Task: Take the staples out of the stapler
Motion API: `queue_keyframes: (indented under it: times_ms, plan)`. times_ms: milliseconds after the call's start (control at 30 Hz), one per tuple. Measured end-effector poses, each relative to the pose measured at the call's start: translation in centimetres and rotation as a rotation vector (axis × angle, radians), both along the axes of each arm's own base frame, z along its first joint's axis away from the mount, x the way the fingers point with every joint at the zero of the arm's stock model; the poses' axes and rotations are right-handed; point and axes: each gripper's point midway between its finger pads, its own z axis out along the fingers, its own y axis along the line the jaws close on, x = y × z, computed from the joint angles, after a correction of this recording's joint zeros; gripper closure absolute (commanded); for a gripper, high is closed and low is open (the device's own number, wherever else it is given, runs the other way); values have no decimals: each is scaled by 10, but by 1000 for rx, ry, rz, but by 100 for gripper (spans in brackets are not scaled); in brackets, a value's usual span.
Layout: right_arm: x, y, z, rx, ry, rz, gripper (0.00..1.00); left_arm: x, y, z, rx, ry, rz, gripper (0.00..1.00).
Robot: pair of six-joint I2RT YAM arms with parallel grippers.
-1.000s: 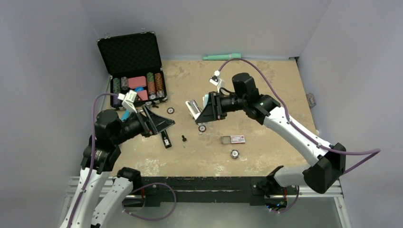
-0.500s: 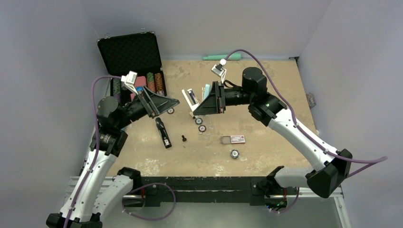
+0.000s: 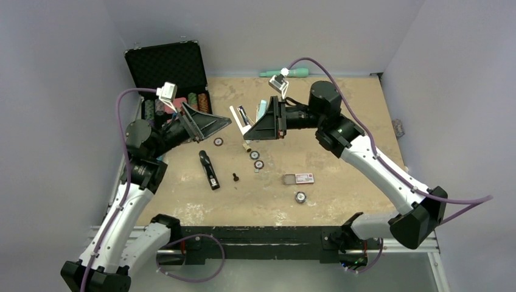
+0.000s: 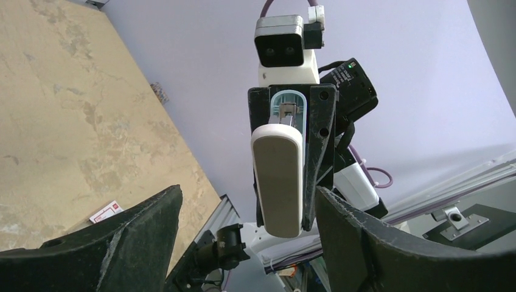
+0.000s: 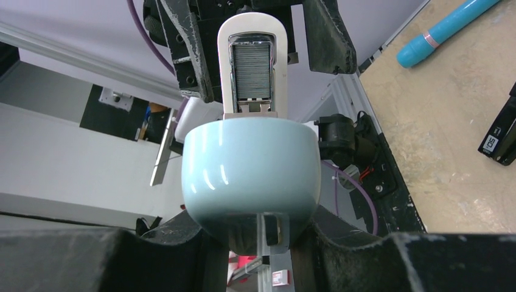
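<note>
Two grippers: right gripper [image 3: 260, 128] clamps the opened stapler [image 5: 251, 176] aloft; left gripper [image 3: 213, 125] gapes, empty.
Staples [image 5: 251, 72]: grey strip seated inside the raised stapler.
Risk: clumsy pinch — strip scatters, or stapler twists loose.

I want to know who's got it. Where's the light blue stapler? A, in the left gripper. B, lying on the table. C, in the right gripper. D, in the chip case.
C: the stapler is clamped in the right gripper, while the left gripper is open with nothing in it.
</note>
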Motion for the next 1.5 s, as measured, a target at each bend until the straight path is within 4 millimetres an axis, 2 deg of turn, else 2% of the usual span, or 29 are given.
queue_keyframes:
  times_ms: [467, 900, 967, 1000, 1067, 1100, 1200, 1300, 1333, 1400, 1467, 1500]
  plan:
    - [1, 15, -7, -13, 50, 22, 100, 7, -9, 14, -26, -27, -31, 21]
    - [0, 24, -3, -6, 48, 42, 100, 14, -33, 14, -27, 0, -97, 45]
    - [0, 24, -2, -5, 47, 42, 100, 14, -34, 16, -27, -1, -100, 54]
    - [0, 24, -2, -5, 46, 42, 100, 14, -34, 17, -28, -2, -101, 65]
    - [-1, 23, -1, -3, 43, 45, 100, 13, -34, 20, -29, -5, -99, 97]
    - [0, 24, -1, 2, 20, 42, 100, 13, -34, 22, -38, 10, -98, 100]
    - [0, 24, 0, 5, 9, 43, 99, 14, -33, 22, -38, 21, -90, 100]
    - [1, 24, -1, 2, 12, 42, 60, 14, -32, 20, -33, 38, -79, 100]
    - [0, 24, -1, 0, 12, 42, 51, 13, -32, 19, -31, 44, -76, 100]
    - [1, 24, -3, -6, 16, 38, 35, 13, -30, 18, -22, 46, -66, 100]
    - [2, 24, -6, -16, 18, 30, 24, 12, -29, 15, -7, 58, -57, 100]
    - [3, 24, -7, -22, 17, 24, 23, 12, -28, 13, 1, 60, -52, 100]
